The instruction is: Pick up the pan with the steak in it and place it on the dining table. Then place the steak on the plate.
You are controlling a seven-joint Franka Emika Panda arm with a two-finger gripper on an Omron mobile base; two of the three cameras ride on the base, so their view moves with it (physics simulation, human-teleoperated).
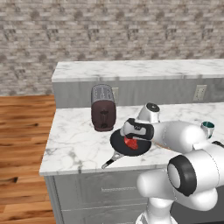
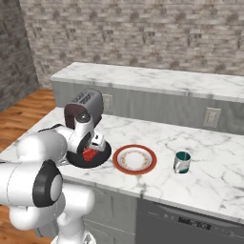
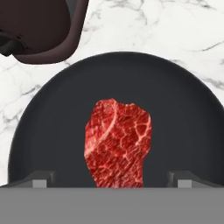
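Note:
The black pan (image 1: 116,140) (image 2: 103,153) (image 3: 183,118) rests on the white marble dining table (image 1: 74,140) (image 2: 209,176), its handle (image 1: 111,161) pointing at the front edge. The red steak (image 1: 130,143) (image 2: 88,154) (image 3: 117,140) lies in the middle of the pan. My gripper (image 1: 132,139) (image 2: 90,149) (image 3: 111,179) hangs just over the steak, open, with its fingertips (image 3: 41,179) wide apart on either side of the meat and clear of it. The orange-rimmed plate (image 2: 117,162) lies right of the pan, close to it.
A dark maroon toaster (image 1: 103,107) (image 2: 85,107) (image 3: 39,30) stands right behind the pan. A teal mug (image 2: 182,162) (image 1: 208,128) sits right of the plate. The raised marble tier (image 1: 140,69) runs along the back. Wooden floor (image 1: 22,144) lies to the left.

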